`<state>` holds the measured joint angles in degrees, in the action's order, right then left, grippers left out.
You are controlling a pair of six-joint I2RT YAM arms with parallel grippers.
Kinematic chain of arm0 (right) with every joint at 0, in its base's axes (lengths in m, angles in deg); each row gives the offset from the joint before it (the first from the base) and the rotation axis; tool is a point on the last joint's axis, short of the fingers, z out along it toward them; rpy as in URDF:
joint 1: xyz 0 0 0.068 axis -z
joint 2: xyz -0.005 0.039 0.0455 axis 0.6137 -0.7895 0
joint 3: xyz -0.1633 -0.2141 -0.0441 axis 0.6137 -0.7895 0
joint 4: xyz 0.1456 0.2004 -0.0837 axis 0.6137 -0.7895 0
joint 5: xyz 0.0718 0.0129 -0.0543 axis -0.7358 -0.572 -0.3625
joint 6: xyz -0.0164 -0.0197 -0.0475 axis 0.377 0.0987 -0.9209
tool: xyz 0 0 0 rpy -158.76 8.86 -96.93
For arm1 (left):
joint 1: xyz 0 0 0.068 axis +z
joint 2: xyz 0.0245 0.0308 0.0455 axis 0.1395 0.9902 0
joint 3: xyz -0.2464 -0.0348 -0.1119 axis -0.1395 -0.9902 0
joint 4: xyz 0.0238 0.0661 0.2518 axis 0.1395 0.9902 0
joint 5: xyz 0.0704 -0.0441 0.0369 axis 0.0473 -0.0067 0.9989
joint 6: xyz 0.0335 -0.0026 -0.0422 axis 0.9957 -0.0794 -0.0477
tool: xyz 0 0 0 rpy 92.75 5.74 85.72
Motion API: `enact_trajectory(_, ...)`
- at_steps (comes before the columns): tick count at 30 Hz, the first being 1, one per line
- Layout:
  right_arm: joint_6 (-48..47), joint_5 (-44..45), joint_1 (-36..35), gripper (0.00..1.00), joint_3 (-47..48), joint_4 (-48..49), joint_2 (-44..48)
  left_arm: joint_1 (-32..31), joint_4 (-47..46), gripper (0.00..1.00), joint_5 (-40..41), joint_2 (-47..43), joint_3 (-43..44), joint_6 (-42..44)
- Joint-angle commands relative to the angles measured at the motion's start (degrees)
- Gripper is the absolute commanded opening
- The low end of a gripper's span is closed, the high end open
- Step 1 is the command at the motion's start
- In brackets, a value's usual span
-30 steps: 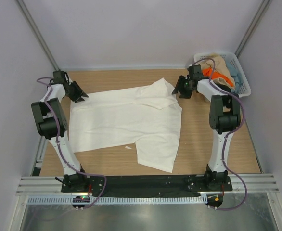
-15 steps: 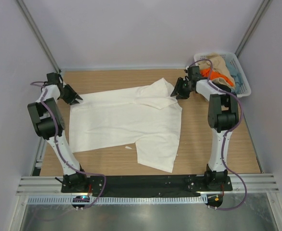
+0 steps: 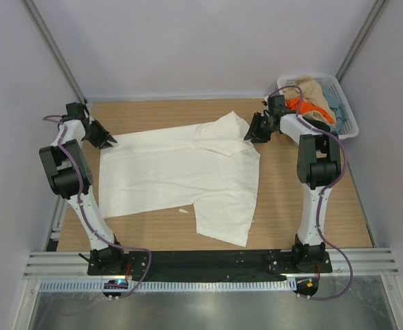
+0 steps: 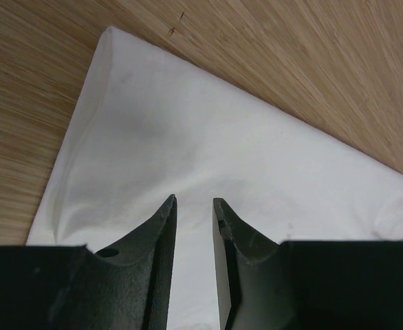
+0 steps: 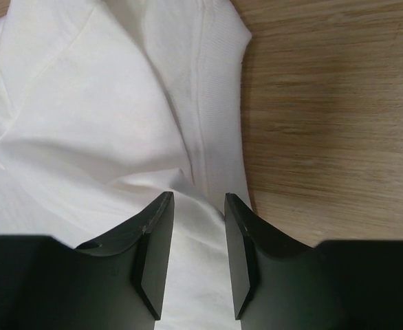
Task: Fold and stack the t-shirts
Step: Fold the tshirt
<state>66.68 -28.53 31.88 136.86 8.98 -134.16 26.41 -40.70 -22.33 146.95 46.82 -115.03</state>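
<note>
We saw white shirt (image 3: 181,172) spread flat, left of basket (image 3: 348,118). Left claw (image 4: 194,201) far from basket, right claw (image 5: 199,196) just left of it. Both narrow-gapped over cloth, apparently nothing pinched. We judged grasp-for-fold step. Next: pinch both corners, lift together.

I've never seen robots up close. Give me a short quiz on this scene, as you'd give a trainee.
1. True or false: the white shirt lies spread out on the table.
2. Where is the basket? A: far right corner. B: far left corner. C: between the two arm bases.
3. How many shirts lie on the table itself?
Key: 1 true; 2 A; 3 one.
</note>
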Motion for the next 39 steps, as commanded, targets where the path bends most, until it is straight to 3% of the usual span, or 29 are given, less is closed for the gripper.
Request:
enact_trajectory(1, -1.52, 0.19, 0.09, 0.41, -0.24, -0.52, 2.01, 0.15, 1.36, 0.28, 0.85, -0.66, 1.87, 1.23)
enact_trajectory(7, -3.19, 1.07, 0.09, 0.41, -0.06, -1.40, 2.01, 0.06, 2.33, 0.28, 0.94, 1.88, 4.07, 2.20)
enact_trajectory(15, -2.67, -0.07, 0.18, 0.31, -0.94, -1.23, 2.71, 0.24, 2.42, 0.28, 0.77, 2.68, 5.04, 2.29)
enact_trajectory(22, -0.21, 1.59, 0.09, 0.04, 1.25, -5.00, 4.81, 0.33, 2.68, 0.27, 0.86, 3.20, 5.57, 2.46)
enact_trajectory(24, 1.45, 1.77, 0.18, 0.02, 2.57, -7.63, 6.05, 0.33, 2.77, 0.27, 0.59, 3.47, 5.57, 2.37)
enact_trajectory(32, 11.38, -0.33, 0.18, 0.01, 1.44, -13.00, 12.37, 0.33, 2.59, 0.27, -0.37, 4.26, 5.83, 2.20)
enact_trajectory(39, 22.46, -0.33, 0.09, 0.01, -6.72, -12.22, 18.69, 0.42, 2.59, 0.27, -0.38, 4.52, 5.57, 2.46)
